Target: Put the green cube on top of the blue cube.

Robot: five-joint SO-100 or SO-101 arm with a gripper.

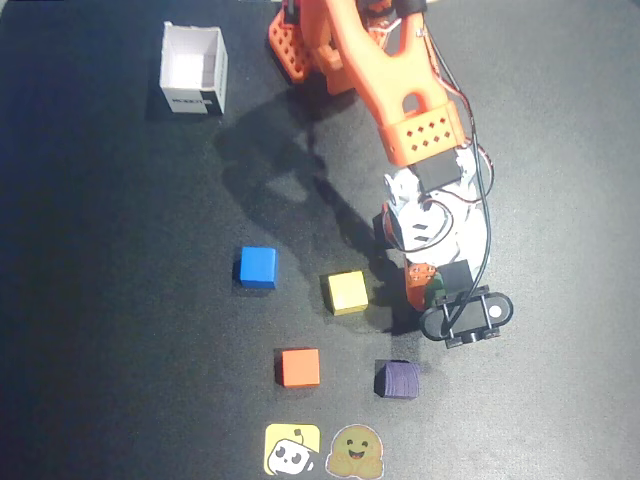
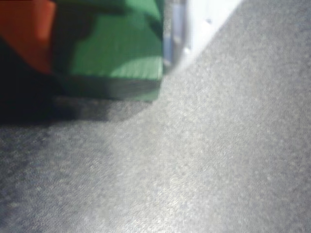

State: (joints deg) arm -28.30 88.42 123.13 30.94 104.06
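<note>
1. Gripper clamped on green cube, orange finger one side, white finger other; wrist view.
2. Blue cube on mat, well left of gripper in overhead view, yellow cube between.

You see a matte green cube with plain faces against an orange finger in the wrist view; overhead, a bright blue cube, a yellow cube, an orange cube, a dull purple cube, a white box near the black table's top edge
</note>
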